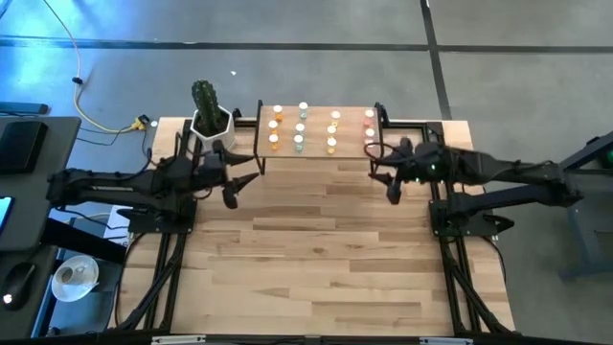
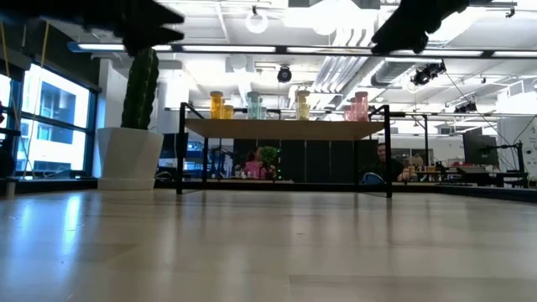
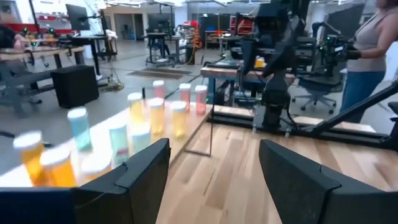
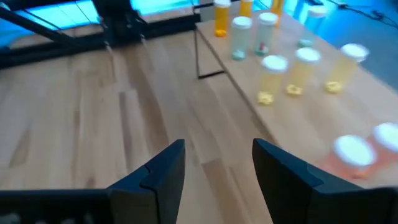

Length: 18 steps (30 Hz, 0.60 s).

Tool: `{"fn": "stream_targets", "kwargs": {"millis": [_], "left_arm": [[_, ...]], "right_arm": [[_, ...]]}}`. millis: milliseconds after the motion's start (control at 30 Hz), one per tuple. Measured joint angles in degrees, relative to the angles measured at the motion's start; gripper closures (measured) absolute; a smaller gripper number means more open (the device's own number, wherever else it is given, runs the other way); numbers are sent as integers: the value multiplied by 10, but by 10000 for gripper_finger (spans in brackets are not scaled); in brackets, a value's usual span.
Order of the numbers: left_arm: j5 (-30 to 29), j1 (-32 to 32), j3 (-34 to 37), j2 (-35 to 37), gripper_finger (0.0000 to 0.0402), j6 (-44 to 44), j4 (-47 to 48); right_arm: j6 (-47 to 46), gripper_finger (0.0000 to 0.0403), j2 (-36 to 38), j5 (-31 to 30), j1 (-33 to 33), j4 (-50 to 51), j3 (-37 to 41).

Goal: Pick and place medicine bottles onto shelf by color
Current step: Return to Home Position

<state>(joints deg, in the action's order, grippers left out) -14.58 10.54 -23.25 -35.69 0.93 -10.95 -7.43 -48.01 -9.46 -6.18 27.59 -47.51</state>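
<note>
Hovering over the pale wooden table (image 1: pixel 316 249), the left gripper (image 1: pixel 230 198) and right gripper (image 1: pixel 393 195) are holding nothing.
From above, both are hanging near the front corners of the shelf (image 1: pixel 316 149), where the bottles (image 1: pixel 300 127) are standing in colour columns beside a cactus (image 1: pixel 204 101). At table level, a lit office is showing behind. Each wrist camera is showing its fingers (image 3: pixel 146 171) spread, empty; a person (image 3: pixel 370 56) is standing beyond the left one.

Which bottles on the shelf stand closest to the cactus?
The orange bottles, lined up at the shelf end beside the cactus; the pink bottles stand at the opposite end.
</note>
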Motion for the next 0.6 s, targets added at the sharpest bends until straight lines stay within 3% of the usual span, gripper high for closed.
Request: {"fn": "stream_targets", "kwargs": {"millis": [300, 600], "left_arm": [[-12, -11, 91, 98, 163, -10, -37], [-9, -12, 169, 152, 163, 43, -18]], "right_arm": [[27, 224, 70, -36, 61, -227, 211], [-18, 224, 153, -41, 85, -384, 375]]}}
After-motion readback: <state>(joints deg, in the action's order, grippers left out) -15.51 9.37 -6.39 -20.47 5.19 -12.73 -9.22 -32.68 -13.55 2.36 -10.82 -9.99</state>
